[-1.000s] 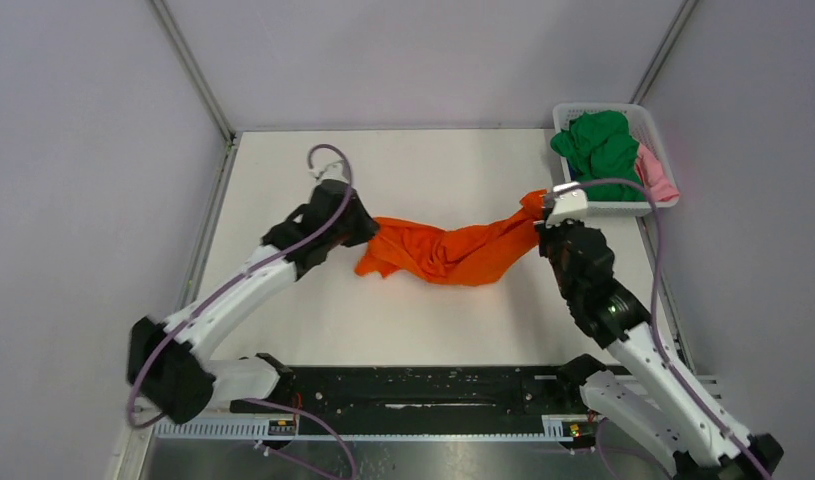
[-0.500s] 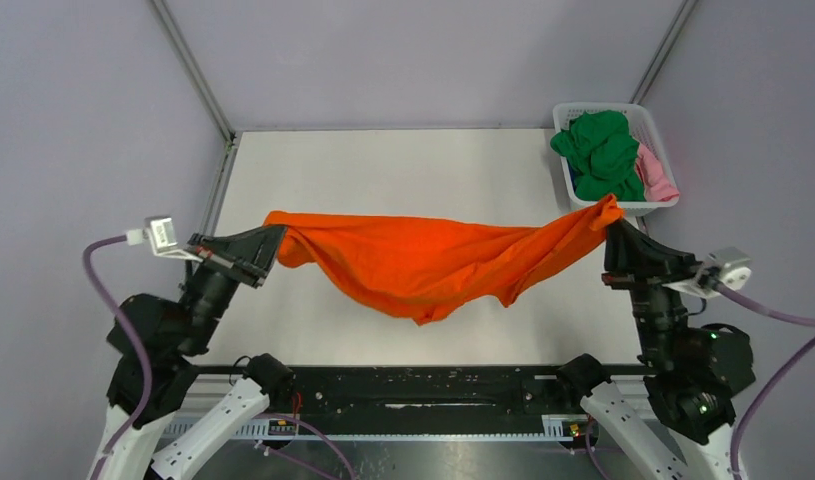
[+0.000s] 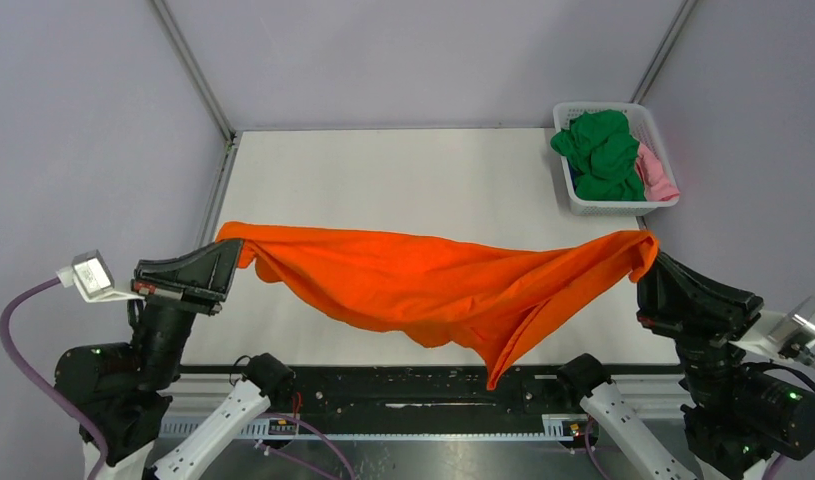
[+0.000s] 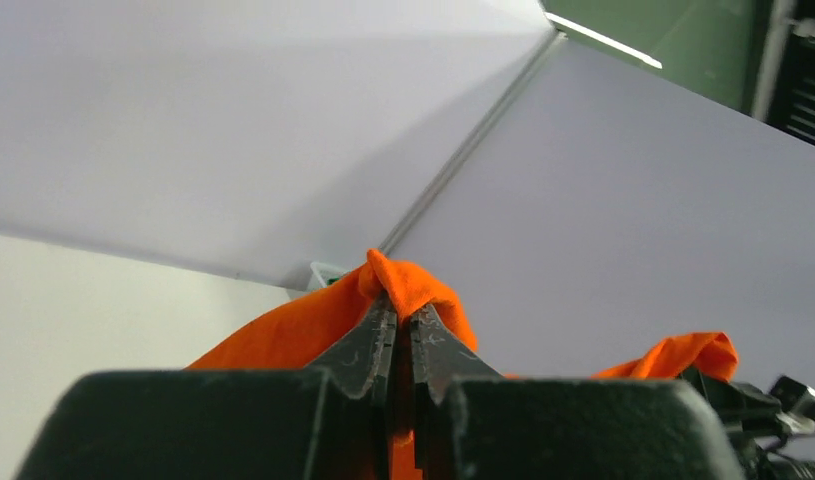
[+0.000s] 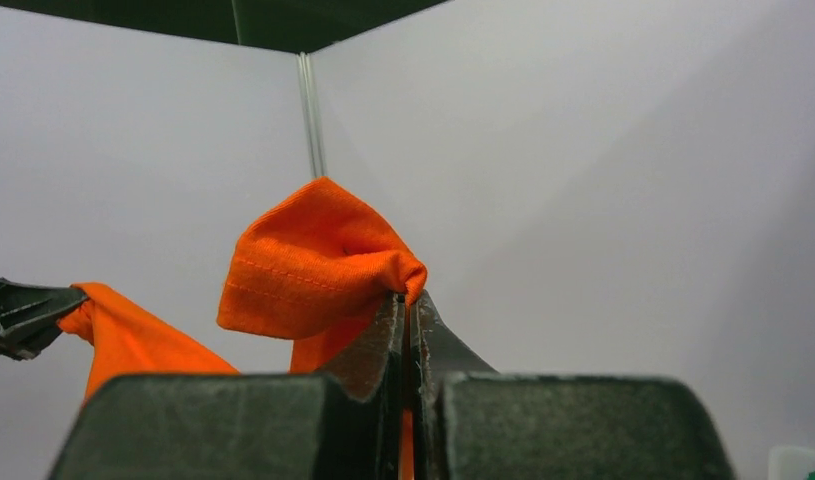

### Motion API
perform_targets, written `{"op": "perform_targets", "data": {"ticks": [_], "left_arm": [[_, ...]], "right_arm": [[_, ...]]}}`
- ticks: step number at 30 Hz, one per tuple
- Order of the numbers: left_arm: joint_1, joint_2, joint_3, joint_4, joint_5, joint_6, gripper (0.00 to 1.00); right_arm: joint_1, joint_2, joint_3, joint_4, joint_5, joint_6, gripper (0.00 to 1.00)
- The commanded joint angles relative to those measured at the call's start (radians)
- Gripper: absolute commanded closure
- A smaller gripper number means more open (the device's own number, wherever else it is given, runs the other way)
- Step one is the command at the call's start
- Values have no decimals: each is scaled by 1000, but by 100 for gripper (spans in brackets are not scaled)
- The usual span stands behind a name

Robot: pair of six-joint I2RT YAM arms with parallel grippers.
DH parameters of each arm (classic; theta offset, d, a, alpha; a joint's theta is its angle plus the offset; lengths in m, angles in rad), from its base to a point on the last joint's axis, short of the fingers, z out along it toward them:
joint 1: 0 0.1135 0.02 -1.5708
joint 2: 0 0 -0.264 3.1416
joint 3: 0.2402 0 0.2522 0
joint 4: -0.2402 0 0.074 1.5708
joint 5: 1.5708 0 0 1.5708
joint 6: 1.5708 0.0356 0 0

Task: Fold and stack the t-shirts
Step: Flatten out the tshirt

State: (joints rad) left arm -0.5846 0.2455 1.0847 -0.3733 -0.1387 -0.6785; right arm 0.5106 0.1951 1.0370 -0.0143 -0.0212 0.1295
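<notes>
The bright orange t-shirt [image 3: 433,285] hangs stretched in the air between my two grippers, above the near half of the white table [image 3: 383,180], sagging in the middle with a point drooping to the front rail. My left gripper [image 3: 233,250] is shut on its left corner, seen in the left wrist view [image 4: 403,305]. My right gripper [image 3: 651,262] is shut on its right corner, seen in the right wrist view [image 5: 405,300]. Green t-shirts [image 3: 603,150] and a pink one [image 3: 655,175] lie bunched in the basket, with a bit of blue beside them.
The white lattice basket [image 3: 623,207] stands at the table's far right corner. Grey enclosure walls [image 3: 83,120] close in on all sides. The black base rail [image 3: 423,390] runs along the near edge.
Both grippers lifted the orange t-shirt off the table, pulled apart and drew back toward the near edge. The shirt went from a bunched strip between the grippers to a wide hanging spread.
</notes>
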Motion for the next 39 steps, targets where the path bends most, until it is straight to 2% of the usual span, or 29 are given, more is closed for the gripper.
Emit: {"op": "perform_targets", "data": {"ticks": [1, 6, 8, 9, 11, 13, 16, 17, 18, 19, 20, 21, 22, 23, 26, 30, 33, 39], "left_arm": [[-2, 88, 17, -52, -233, -6, 100], [-1, 353, 4, -158, -597, -45, 96], [12, 484, 5, -166, -672, -46, 95], [40, 558, 0, -147, -663, -34, 93], [148, 711, -2, -103, -483, -26, 91], [255, 885, 10, -60, -325, -48, 95], [319, 1142, 91, -38, -231, -42, 97], [323, 1214, 132, -35, -212, -24, 88], [324, 1275, 174, -36, -186, -1, 64], [325, 1329, 223, -42, -154, 24, 49], [324, 1372, 274, -65, -125, 39, 31], [324, 1410, 316, -91, -102, 46, 16], [322, 1423, 347, -114, -79, 52, 4], [322, 1422, 358, -124, -58, 56, 1], [317, 1362, 301, -118, -8, 57, 1], [267, 1222, 118, -124, 50, 61, 1], [163, 1111, -28, -154, 18, 38, 1], [-92, 898, -337, -203, 23, -86, 1]], "right_arm": [[5, -5, -83, 40, 59, -3, 100], [5, 38, -306, 51, 276, 10, 100], [5, 81, -397, 46, 399, 51, 100], [5, 110, -444, 44, 441, 86, 100], [5, 179, -532, 48, 495, 141, 100], [3, 259, -613, 79, 549, 198, 89], [0, 411, -670, 109, 672, 238, 69], [-3, 464, -662, 91, 718, 249, 60], [-10, 511, -646, 62, 784, 274, 45], [-19, 556, -623, 30, 804, 300, 36], [-31, 592, -597, -28, 819, 324, 17], [-46, 621, -571, -77, 818, 364, 2], [-53, 646, -550, -108, 802, 394, 1], [-66, 667, -533, -130, 773, 411, 1], [-98, 706, -504, -150, 613, 424, 1], [-134, 750, -484, -159, 352, 429, 1], [-145, 776, -467, -191, 249, 430, 0], [-154, 750, -478, -255, 232, 434, 1]]}}
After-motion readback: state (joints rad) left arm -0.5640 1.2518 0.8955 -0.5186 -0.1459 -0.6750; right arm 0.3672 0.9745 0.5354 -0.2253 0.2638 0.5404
